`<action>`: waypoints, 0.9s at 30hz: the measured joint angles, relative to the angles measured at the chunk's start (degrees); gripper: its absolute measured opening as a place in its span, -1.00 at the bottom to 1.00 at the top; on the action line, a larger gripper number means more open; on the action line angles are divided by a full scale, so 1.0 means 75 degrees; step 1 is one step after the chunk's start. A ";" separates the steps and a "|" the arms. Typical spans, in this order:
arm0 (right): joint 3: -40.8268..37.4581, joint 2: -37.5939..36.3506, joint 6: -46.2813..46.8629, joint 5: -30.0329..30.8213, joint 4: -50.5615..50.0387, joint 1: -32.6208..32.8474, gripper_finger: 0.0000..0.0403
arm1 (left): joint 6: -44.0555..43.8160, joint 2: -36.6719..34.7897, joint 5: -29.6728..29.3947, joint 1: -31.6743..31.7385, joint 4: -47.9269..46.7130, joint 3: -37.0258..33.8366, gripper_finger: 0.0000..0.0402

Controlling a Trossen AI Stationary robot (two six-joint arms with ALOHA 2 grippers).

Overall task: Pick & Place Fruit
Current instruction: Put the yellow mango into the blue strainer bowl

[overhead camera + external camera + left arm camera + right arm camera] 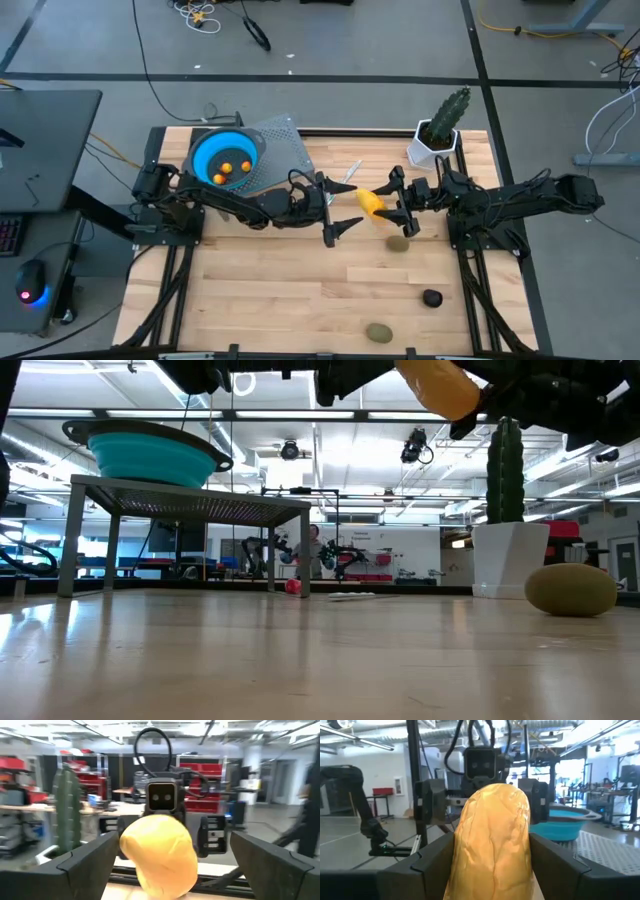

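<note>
One yellow-orange oval fruit (371, 203) is being clamped by right gripper (404, 206); left gripper (338, 210), fingers apart, should be closed squarely before release.

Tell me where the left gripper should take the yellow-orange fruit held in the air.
Take the free end of the yellow-orange fruit that juts out of the right gripper, coming from the bowl side. The open left gripper already faces that rounded end, fingers either side; probably close across its width.

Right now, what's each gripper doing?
Left gripper: open, empty, facing the yellow-orange fruit.
Right gripper: closed on the yellow-orange fruit, held above the table.
</note>
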 joint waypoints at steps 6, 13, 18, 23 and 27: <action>0.0000 -0.0002 -0.0250 0.0414 0.0195 0.0225 0.24 | 0.0225 0.0003 -0.0494 -0.0004 -0.0281 0.0000 0.99; 0.0000 0.0001 -0.1039 0.1518 0.0065 0.0777 0.24 | 0.0184 0.0003 -0.0604 0.0002 -0.0273 0.0162 0.99; 0.0000 0.0052 -0.1601 0.2329 0.0072 0.1234 0.24 | 0.0171 0.0003 -0.0843 -0.0004 -0.0541 0.0227 0.99; 0.0093 0.0241 -0.2006 0.2967 0.0102 0.1562 0.24 | -0.0025 0.0003 -0.0851 0.0017 -0.0606 0.0230 0.98; 0.0280 0.0531 -0.2328 0.3360 0.0110 0.1762 0.24 | -0.0037 0.0003 -0.0964 0.0014 -0.0604 0.0230 0.98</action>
